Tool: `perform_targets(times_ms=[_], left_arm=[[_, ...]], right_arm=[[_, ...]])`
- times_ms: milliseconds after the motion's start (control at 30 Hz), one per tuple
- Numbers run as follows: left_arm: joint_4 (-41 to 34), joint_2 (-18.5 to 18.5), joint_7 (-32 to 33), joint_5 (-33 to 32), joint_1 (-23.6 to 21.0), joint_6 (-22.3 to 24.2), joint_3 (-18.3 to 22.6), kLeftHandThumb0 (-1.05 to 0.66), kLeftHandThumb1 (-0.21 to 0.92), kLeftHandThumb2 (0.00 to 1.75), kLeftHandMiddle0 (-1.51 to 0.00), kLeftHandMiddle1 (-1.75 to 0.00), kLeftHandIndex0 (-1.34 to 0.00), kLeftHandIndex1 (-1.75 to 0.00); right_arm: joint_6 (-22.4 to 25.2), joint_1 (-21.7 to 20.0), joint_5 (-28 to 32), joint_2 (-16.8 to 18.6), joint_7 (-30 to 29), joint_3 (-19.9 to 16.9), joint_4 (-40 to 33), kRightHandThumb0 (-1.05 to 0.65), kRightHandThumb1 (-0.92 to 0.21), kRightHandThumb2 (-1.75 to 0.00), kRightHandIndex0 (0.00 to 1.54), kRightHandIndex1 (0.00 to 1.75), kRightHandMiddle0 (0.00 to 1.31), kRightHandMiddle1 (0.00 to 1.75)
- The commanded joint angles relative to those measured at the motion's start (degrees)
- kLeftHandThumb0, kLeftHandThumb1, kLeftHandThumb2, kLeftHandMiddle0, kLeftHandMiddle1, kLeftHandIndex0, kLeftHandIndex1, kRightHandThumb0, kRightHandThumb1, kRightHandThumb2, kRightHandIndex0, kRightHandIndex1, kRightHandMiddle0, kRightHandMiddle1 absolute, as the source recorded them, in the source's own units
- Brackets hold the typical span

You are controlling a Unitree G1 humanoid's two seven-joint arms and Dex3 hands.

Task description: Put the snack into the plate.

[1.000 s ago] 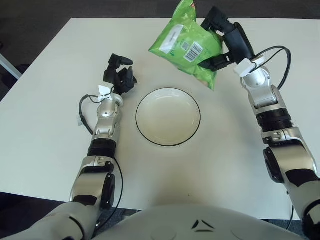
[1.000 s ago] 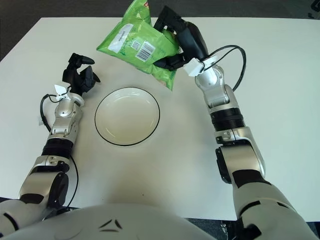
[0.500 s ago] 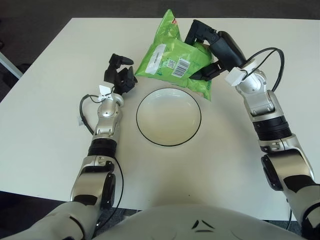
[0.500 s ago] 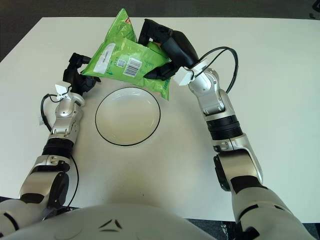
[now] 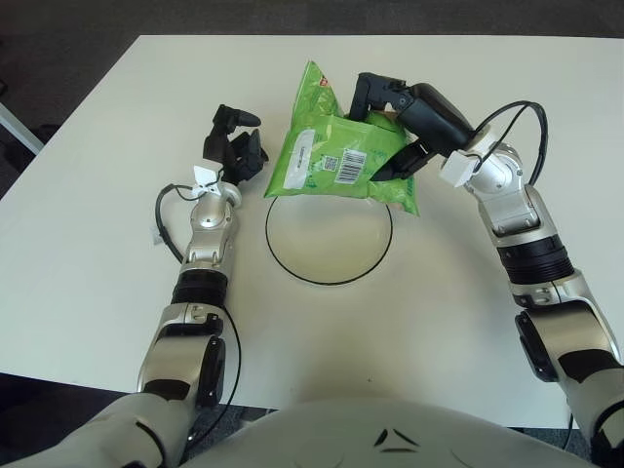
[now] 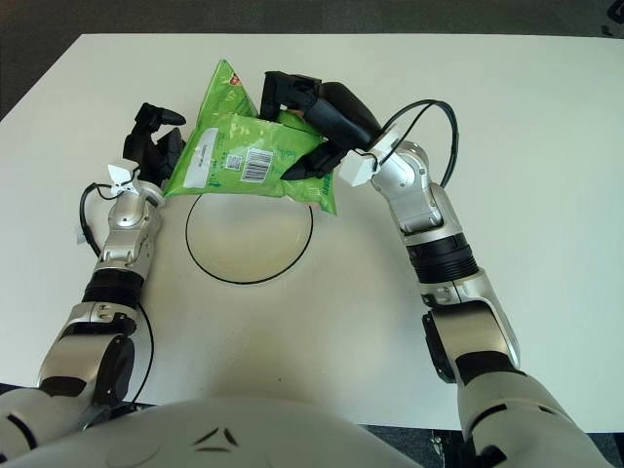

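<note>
Snack (image 5: 336, 166): green bag, held by my right hand (image 5: 405, 115), fingers clamped on its right end, above plate (image 5: 329, 270) far rim; long axis left-right. Left hand (image 5: 232, 146): fingers loosely curled, empty, beside plate's left.

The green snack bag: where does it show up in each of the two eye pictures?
Left eye view: the green snack bag sits upper centre, held by the right robot hand over the plate's far rim.
Right eye view: the same bag appears further left, nearly meeting the idle left robot hand.
Shared landmark: the black-rimmed plate just below the bag.
</note>
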Motion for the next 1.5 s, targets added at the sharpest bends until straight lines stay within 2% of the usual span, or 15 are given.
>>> perform_targets(times_ms=[0,33,133,233,467,667,733,767,833,933,1167,1467], left_arm=[[3.1,-2.6,0.5,0.4,5.7,-0.3,-0.5,-0.37,0.76,0.73,-0.83,-1.75,-0.30,-1.75],[3.1,-2.6,0.5,0.5,5.7,-0.2,-0.5,-0.37,0.76,0.73,-0.83,-1.75,-0.30,-1.75],[3.0,-2.6,0.6,0.5,5.7,-0.1,-0.5,-0.37,0.76,0.73,-0.83,-1.75,-0.30,-1.75],[2.9,-2.6,0.6,0.4,5.7,0.0,-0.5,-0.37,0.76,0.72,-0.82,-1.75,-0.30,-1.75],[2.8,-2.4,0.4,0.2,5.7,0.4,-0.4,-0.37,0.77,0.72,-0.82,-1.75,-0.30,-1.75],[2.4,-2.4,0.1,-0.4,5.7,1.8,-0.2,-0.37,0.77,0.71,-0.81,-1.75,-0.29,-1.75],[2.2,-2.4,0.0,-0.6,5.7,2.3,-0.1,-0.37,0.77,0.71,-0.80,-1.75,-0.29,-1.75],[2.2,-2.4,-0.1,-0.7,5.7,2.4,-0.1,-0.37,0.77,0.71,-0.80,-1.75,-0.29,-1.75],[2.0,-2.4,-0.1,-0.7,5.7,2.8,0.0,-0.37,0.78,0.71,-0.79,-1.75,-0.29,-1.75],[1.6,-2.4,0.0,-0.6,5.8,3.5,-0.1,-0.37,0.78,0.70,-0.79,-1.75,-0.29,-1.75],[-0.8,-2.2,1.0,0.5,6.4,6.8,-0.6,-0.37,0.78,0.70,-0.78,-1.75,-0.29,-1.75],[-3.1,-2.4,2.0,1.1,7.0,9.6,-1.0,-0.37,0.78,0.70,-0.76,-1.75,-0.29,-1.75]], right_arm=[[2.8,1.1,4.2,-1.8,5.3,0.1,-3.7,0.20,-0.62,-0.84,0.45,1.57,0.47,1.70],[3.7,1.1,5.0,-2.2,6.6,0.0,-4.5,0.16,-0.64,-0.79,0.46,1.53,0.46,1.66],[6.6,1.0,6.6,-3.7,10.2,-0.5,-6.7,0.04,-0.81,-0.44,0.50,1.38,0.47,1.47],[8.3,1.0,7.5,-4.6,12.3,-1.0,-8.2,0.01,-0.88,-0.27,0.53,1.37,0.48,1.34],[5.9,0.6,9.8,-4.8,14.5,-1.5,-6.7,0.00,-0.92,-0.19,0.55,1.35,0.49,1.27],[2.6,-0.4,13.1,-5.6,18.7,-1.2,-4.3,-0.01,-0.92,-0.26,0.50,1.41,0.37,1.37],[1.4,-0.7,14.2,-5.5,19.9,-1.3,-3.3,-0.22,-0.90,-0.15,0.50,0.96,0.42,0.90],[0.9,-0.7,14.6,-5.4,20.4,-1.3,-2.8,-0.28,-0.91,-0.10,0.52,0.79,0.45,0.73],[0.0,-1.0,15.8,-5.3,21.8,-1.3,-1.8,-0.33,-0.92,-0.05,0.55,0.62,0.49,0.57],[-1.6,-1.4,17.2,-5.2,23.7,-1.1,-0.3,-0.37,-0.92,-0.02,0.59,0.46,0.54,0.43],[-8.8,-2.3,19.7,-4.4,27.2,-0.7,4.9,-0.39,-0.92,-0.01,0.63,0.22,0.59,0.27],[-14.1,-3.4,20.9,-3.4,28.9,-0.8,10.4,-0.37,-0.92,0.00,0.61,0.07,0.61,0.19]])
